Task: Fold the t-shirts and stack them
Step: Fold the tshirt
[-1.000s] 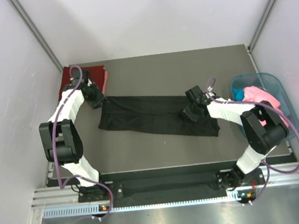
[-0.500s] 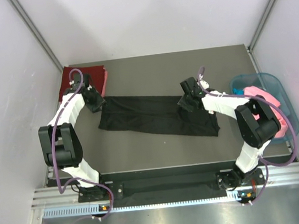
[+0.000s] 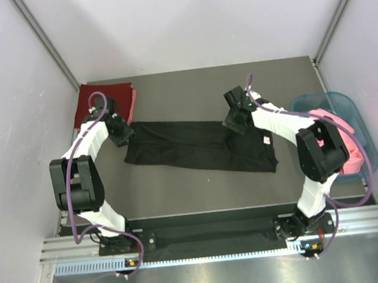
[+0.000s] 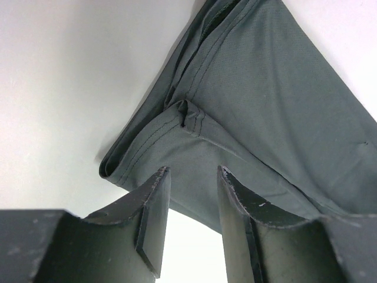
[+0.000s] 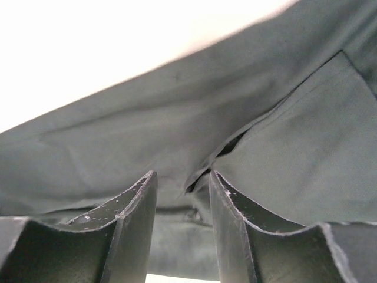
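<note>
You see one black t-shirt [image 3: 176, 146] mid-table, one dark red t-shirt [image 3: 101, 100] at the far-left edge; left gripper [image 4: 193, 172] and right gripper [image 5: 181, 174] both spread, apparently empty.

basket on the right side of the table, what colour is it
Teal, see-through plastic. The basket shows best in the top external view.

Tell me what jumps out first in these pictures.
A long black t-shirt lies folded into a strip across the middle of the table, with the left pincer at its left end and the right pincer at its far edge. A teal basket at the right holds pink cloth; a dark red shirt lies far left.
</note>
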